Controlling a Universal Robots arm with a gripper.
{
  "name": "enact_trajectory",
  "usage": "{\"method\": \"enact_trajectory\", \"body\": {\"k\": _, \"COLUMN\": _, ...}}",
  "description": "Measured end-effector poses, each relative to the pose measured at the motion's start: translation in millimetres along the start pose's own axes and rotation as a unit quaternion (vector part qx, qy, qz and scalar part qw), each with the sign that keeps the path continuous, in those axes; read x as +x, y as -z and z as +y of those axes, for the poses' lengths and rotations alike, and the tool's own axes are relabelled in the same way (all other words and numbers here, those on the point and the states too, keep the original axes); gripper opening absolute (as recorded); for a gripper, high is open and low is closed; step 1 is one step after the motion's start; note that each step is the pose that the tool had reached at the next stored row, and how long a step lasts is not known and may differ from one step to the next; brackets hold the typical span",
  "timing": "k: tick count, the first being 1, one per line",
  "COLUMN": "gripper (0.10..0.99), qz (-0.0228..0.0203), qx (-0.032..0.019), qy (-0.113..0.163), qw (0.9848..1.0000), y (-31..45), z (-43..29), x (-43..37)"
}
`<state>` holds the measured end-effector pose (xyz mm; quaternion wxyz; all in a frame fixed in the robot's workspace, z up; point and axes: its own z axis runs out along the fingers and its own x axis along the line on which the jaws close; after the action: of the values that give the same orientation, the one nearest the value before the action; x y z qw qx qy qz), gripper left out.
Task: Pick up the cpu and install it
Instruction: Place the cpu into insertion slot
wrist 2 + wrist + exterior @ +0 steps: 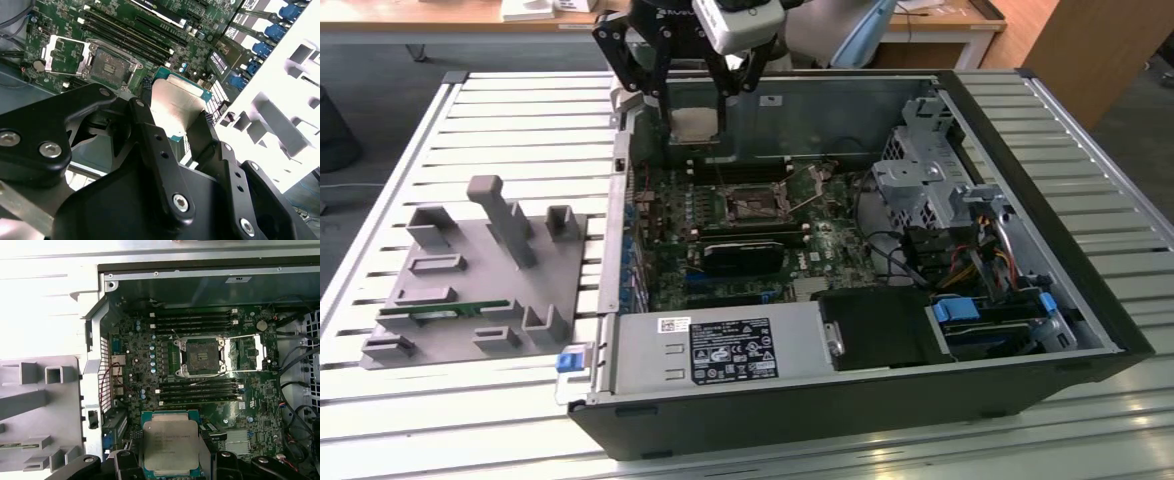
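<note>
Black gripper (171,463): the jaws are closed on the cpu (171,444), which is pinched by two opposite edges. The silver lid faces up and the green rim is exposed on the free sides. In the exterior view the item is held aloft over the far side of the open computer case (854,425), clear of the board.

Handling, as judged: light, thin and rigid. The polished lid is likely slippery, and the underside contacts are presumed fragile. The edge hold now applied is therefore considered the right one, with the flat faces left untouched.

Socket (202,356): unoccupied, with its metal load frame (245,352) swung aside. It is set beyond the cpu, between two banks of memory slots (197,387).

Motherboard (260,395): green, mounted inside the case.

Grey fixture (467,270): placed just beside the case on the exterior view's left. A green memory stick (440,312) is lodged in it.

Slatted table (520,110): metal, and everything listed is borne on it.
</note>
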<state>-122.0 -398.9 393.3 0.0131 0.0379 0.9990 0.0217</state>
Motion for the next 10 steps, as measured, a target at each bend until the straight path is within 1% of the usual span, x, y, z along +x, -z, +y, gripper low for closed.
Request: {"method": "enact_trajectory", "body": {"k": 10, "gripper": 0.533, "qz": 0.0001, "qx": 0.0000, "qy": 0.000, "qw": 1.0000, "y": -1.1, "z": 0.0, "x": 0.0}}
